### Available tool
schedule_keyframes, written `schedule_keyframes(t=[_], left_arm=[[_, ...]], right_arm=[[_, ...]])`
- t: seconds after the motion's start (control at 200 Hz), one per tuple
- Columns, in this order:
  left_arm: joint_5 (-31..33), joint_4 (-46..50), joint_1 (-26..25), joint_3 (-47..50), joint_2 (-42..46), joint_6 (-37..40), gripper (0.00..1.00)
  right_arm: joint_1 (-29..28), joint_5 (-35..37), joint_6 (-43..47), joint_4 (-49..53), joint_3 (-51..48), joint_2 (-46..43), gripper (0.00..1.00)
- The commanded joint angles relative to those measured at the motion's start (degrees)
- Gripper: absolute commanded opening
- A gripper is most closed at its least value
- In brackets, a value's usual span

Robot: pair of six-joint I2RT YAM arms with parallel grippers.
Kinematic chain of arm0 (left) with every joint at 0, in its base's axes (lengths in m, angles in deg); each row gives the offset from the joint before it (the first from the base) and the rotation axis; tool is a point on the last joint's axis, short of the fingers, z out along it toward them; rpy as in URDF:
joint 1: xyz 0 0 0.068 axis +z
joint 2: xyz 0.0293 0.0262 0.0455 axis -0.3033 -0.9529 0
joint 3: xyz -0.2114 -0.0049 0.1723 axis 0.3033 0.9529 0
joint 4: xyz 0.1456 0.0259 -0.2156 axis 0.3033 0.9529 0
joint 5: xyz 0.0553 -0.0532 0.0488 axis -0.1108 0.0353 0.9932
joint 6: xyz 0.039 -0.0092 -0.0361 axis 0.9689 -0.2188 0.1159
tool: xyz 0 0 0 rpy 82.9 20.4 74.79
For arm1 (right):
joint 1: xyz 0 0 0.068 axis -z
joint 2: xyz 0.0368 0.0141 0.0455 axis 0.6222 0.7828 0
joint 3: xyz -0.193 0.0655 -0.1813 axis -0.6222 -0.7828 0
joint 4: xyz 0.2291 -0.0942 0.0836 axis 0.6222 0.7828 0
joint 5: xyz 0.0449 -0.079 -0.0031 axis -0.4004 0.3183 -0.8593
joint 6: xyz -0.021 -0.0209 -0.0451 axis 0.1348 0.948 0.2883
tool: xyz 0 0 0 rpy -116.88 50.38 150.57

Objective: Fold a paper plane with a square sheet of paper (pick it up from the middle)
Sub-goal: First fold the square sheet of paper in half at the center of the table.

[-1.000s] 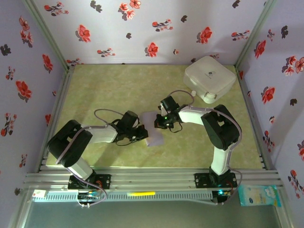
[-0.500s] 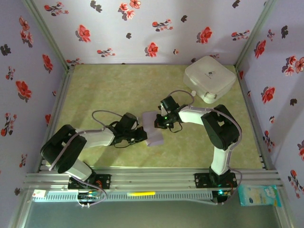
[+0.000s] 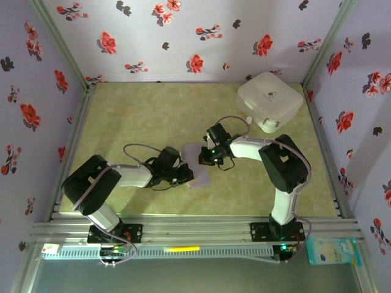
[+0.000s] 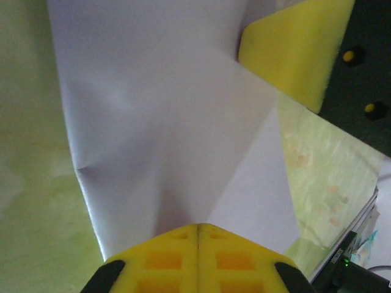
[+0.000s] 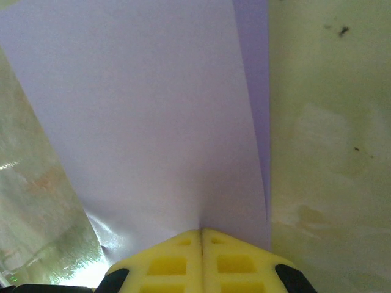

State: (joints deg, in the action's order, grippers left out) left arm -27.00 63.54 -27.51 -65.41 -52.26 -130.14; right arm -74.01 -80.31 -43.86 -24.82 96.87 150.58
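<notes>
Green table (image 3: 146,110) between floral walls carries the pale lavender sheet (image 3: 200,177) near its middle, partly folded, with slanting creases and one doubled edge. The left gripper (image 3: 185,175) presses along its left side, fingers pressed together; the right gripper (image 3: 204,160) is clamped on its right side. A white box (image 3: 270,101) sits at the far right corner.

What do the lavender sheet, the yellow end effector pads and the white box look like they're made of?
Sheet: thin matte paper, holding sharp creases. Left end effector pads: probably soft foam or rubber, matte yellow with moulded square recesses. White box: likely smooth plastic, rounded corners, faint sheen.
</notes>
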Motion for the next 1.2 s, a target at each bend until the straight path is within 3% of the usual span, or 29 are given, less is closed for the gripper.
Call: schedule_keyframes(t=[0.0,0.27,0.5,0.785,1.19], left_arm=[[-0.7,0.9,-0.5,2.7,0.2,-0.1,0.0],[0.4,3.1,-1.1,6.4,2.5,0.9,0.0],[1.3,9.1,-2.9,4.0,4.4,3.5,0.0],[3.7,9.4,-2.9,0.7,8.7,3.3,0.0],[3.3,5.3,-2.5,-0.8,2.4,2.5,0.0]], right_arm=[[0.2,7.5,-0.5,5.5,-3.2,1.9,0.0],[0.3,7.8,-0.3,5.8,-3.1,2.1,0.0],[0.3,7.9,-0.2,6.0,-3.1,1.9,0.0],[0.2,8.0,-0.3,6.0,-3.2,1.7,0.0],[0.2,7.7,-0.3,5.5,-3.4,2.1,0.0]])
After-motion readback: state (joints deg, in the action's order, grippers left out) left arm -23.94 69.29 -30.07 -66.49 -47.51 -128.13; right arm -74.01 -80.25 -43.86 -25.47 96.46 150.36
